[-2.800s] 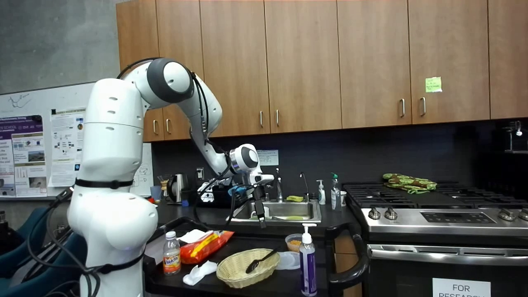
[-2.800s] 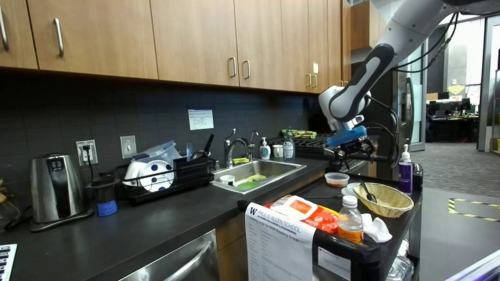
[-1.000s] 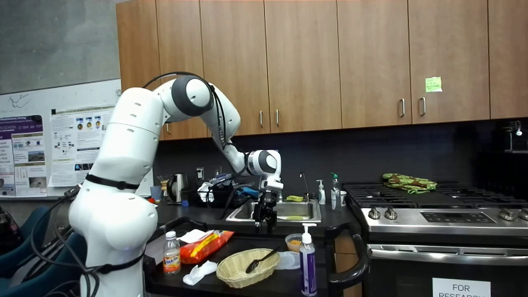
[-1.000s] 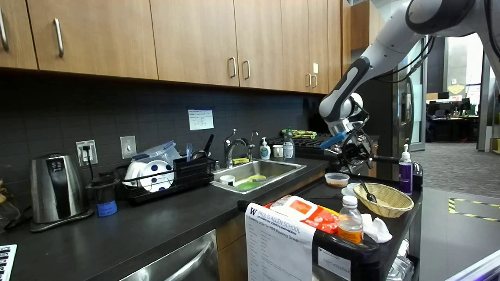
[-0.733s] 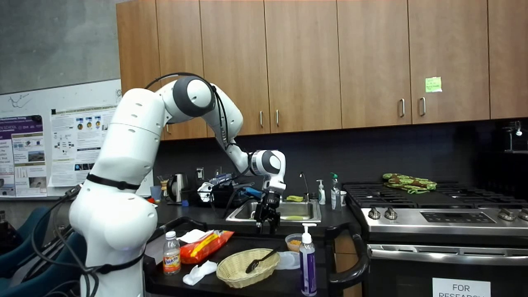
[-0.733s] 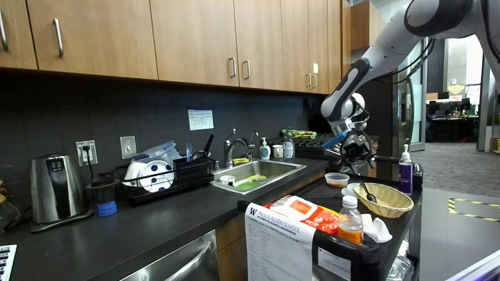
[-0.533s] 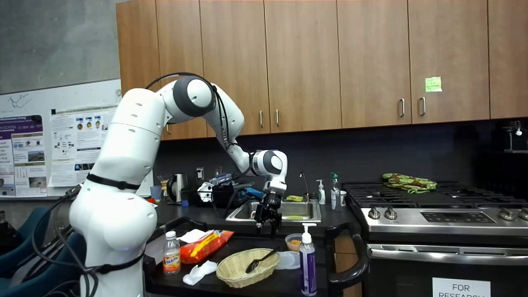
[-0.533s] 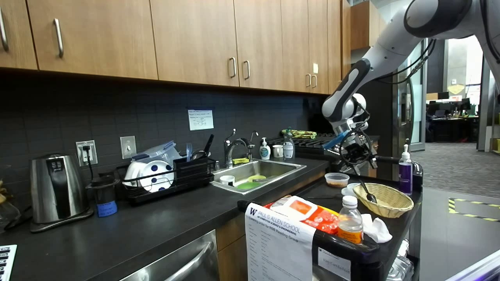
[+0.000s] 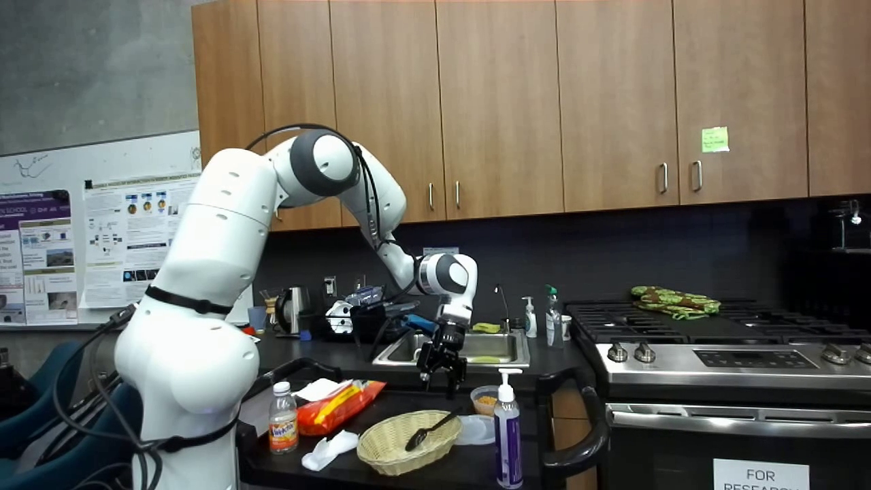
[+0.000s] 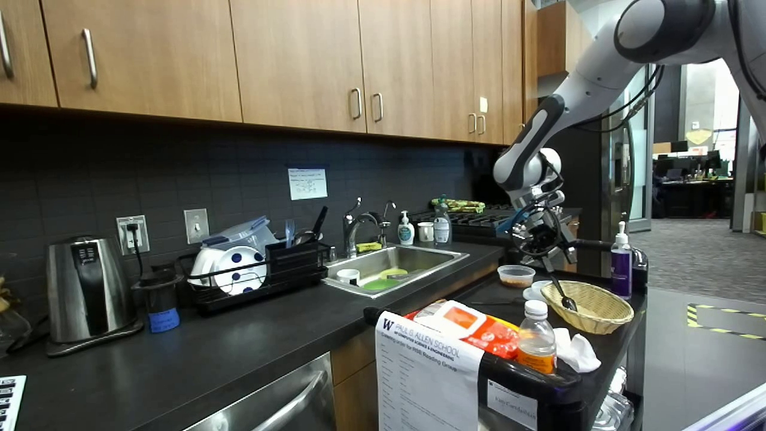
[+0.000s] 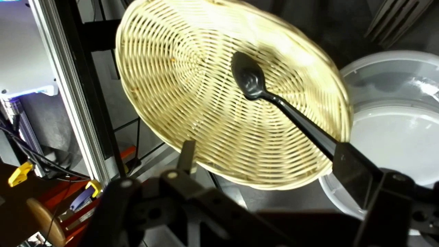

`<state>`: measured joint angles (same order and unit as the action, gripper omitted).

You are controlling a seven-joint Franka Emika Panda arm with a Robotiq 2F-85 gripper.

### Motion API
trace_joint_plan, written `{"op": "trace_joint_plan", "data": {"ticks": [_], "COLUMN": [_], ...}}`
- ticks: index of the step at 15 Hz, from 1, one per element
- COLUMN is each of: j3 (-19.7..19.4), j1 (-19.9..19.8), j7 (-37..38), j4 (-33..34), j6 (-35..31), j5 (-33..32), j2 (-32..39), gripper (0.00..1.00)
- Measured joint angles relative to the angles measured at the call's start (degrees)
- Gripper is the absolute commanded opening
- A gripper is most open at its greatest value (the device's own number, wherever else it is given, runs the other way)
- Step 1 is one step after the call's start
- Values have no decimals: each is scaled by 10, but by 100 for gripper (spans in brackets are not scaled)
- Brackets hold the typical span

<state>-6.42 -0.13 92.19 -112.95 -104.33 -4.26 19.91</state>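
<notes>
My gripper [image 11: 264, 147] stands open with nothing between its fingers, wide apart in the wrist view. Below them lies a pale oval wicker basket [image 11: 205, 113], its rim crossing the gap. Inside it rests a black plastic spoon [image 11: 295, 116], the handle leaning over the rim and passing out of sight behind the right finger [image 11: 355, 171]. Both exterior views show the gripper [image 9: 439, 386] hanging above the cart, behind the basket [image 9: 401, 466] and apart from it. A clear round plastic lid [image 11: 398, 137] lies beside the basket, partly hidden by that same finger.
On the black cart are a tub of orange food [image 9: 484, 401], a purple pump bottle [image 9: 508, 435], an orange-labelled bottle [image 9: 283, 418], a red snack bag [image 9: 340, 408] and a crumpled napkin [image 9: 330, 450]. A dark fork [image 11: 398, 20] shows beyond the basket. Behind is the sink [image 10: 395, 263].
The gripper has turned and come down towards the cart, hardly shifting sideways in either exterior view; in the last second it moved only slightly. The basket and spoon have not moved.
</notes>
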Motion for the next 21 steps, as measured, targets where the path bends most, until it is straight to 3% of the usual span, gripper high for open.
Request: {"op": "trace_joint_plan", "data": {"ticks": [21], "j3": [-15], "j1": [0], "j7": [61], "j4": [12], "j6": [-45], "j5": [4], "j2": [26], "gripper": [100]}}
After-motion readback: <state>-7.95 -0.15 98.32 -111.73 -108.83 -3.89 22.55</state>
